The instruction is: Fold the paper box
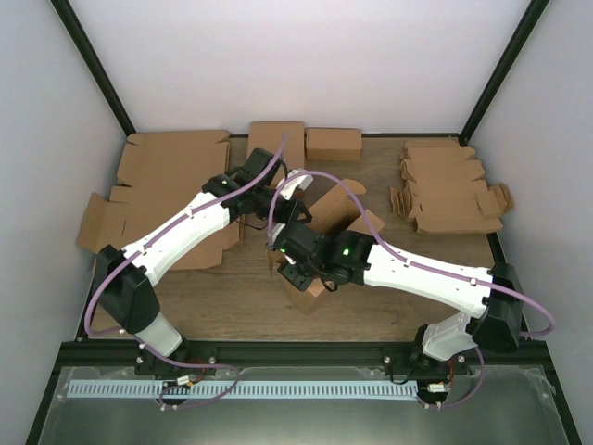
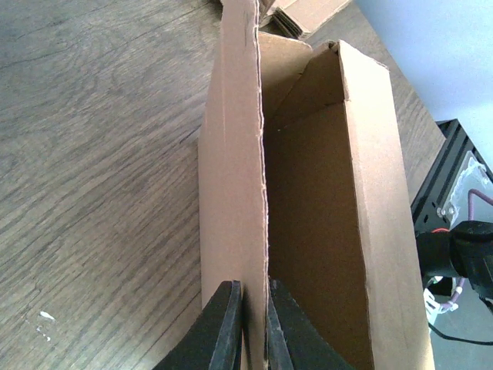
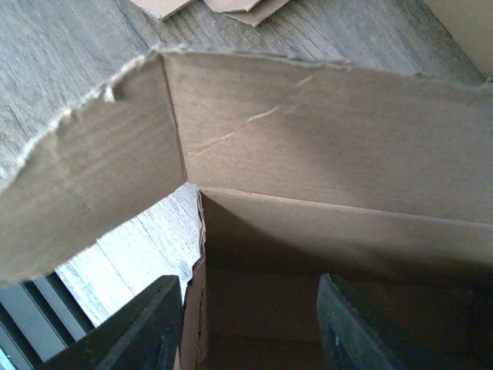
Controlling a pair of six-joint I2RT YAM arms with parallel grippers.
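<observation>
Centrally, plain brown paper box [image 2: 308, 231] wall between left fingers [image 2: 222, 331].

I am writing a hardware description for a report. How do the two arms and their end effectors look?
Both the left arm and right arm have white link shells, black joints and a looping purple cable. A green light glows on the right arm. The end effector fingers are matte black wedges.

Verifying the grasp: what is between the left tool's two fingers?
An upright wall of the paper box, seen edge-on, pinched by the left tool's fingers with no visible gap. The left wrist view shows it.
</observation>
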